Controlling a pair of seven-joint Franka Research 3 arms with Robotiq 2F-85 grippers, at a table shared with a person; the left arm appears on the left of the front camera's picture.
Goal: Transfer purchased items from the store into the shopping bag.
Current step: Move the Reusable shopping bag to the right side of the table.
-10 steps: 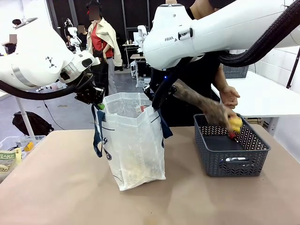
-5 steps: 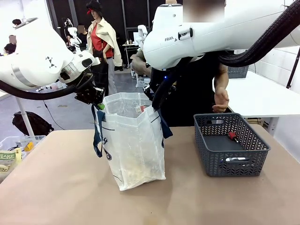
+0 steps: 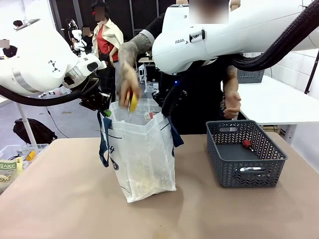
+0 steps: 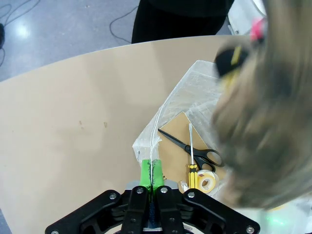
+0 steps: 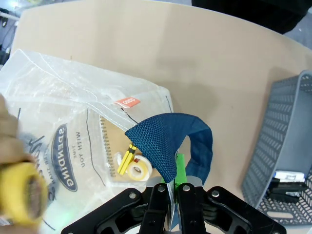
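Pinching opposite sides of the rim of the shopping bag (image 3: 144, 154), the left gripper (image 3: 105, 110) and right gripper (image 3: 167, 113) are clamping tight on it while a person's hand (image 3: 127, 84) is holding a yellow item (image 3: 133, 102) over its mouth, well apart from the basket (image 3: 246, 174).

Bright even light; soft shadows on table (image 3: 60, 199); person's hand (image 4: 265, 117) motion-blurred; wrist-view edges curved

Front view: fixed camera slightly above the table (image 3: 60, 199), facing the person (image 3: 209, 99) across it, at middle range. Left and right wrist views: close above the shopping bag (image 4: 200, 83), looking steeply down. All three share the bag's open mouth.
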